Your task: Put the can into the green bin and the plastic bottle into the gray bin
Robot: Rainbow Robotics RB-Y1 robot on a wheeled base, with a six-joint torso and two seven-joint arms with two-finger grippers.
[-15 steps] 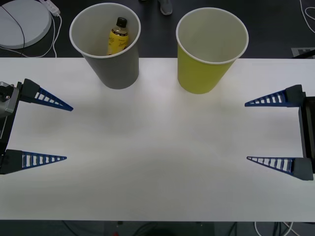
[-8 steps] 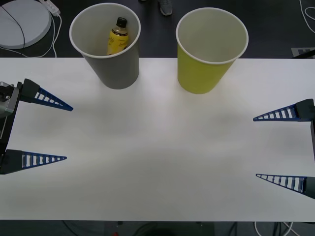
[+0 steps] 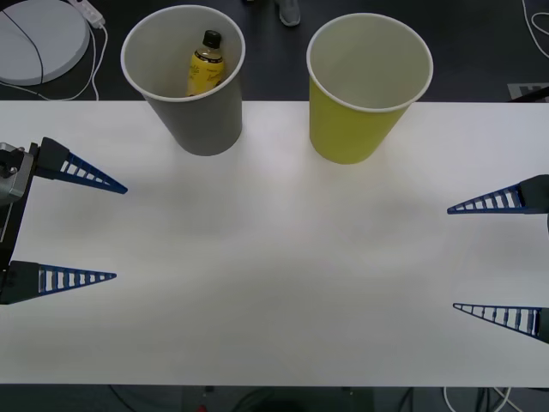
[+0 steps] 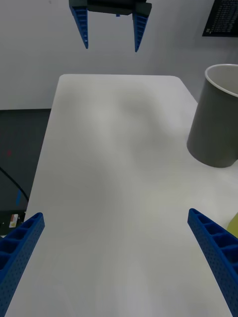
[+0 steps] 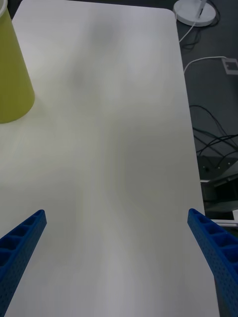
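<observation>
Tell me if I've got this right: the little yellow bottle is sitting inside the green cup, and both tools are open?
Not quite. In the front view the plastic bottle sits inside the gray bin, not the green bin. Both the left tool and right tool are open.

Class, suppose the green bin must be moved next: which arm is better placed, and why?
Right. The green bin stands nearer the right gripper, whose jaws are open and empty. The left gripper, also open, would have to reach past the gray bin.

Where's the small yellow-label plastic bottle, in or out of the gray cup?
In. The black-capped plastic bottle leans against the white inner wall of the gray paper cup, below its rim.
</observation>
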